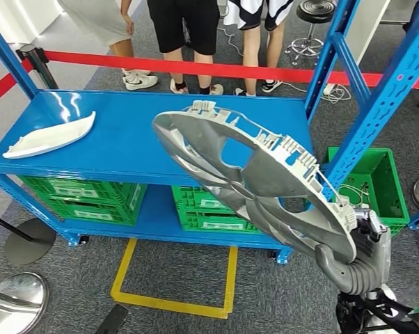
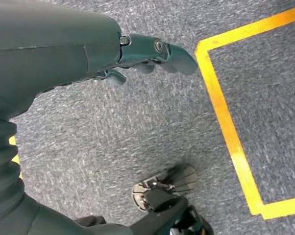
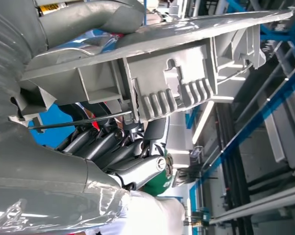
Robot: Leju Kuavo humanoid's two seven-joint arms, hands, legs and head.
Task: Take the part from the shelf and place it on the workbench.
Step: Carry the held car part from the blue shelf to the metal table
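A large grey moulded part with ribbed clips along its rim hangs in the air in front of the blue shelf. My right hand grips its near end at the lower right, thumb over the top face. From the right wrist view the same part is seen edge-on, with my fingers curled under it and the thumb on top. My left hand hangs over the grey carpet, fingers apart and holding nothing.
A white curved part lies on the shelf's left end. Green crates sit on the lower shelf and another green crate stands to the right. Several people stand behind a red barrier tape. Yellow floor marking lies before the shelf.
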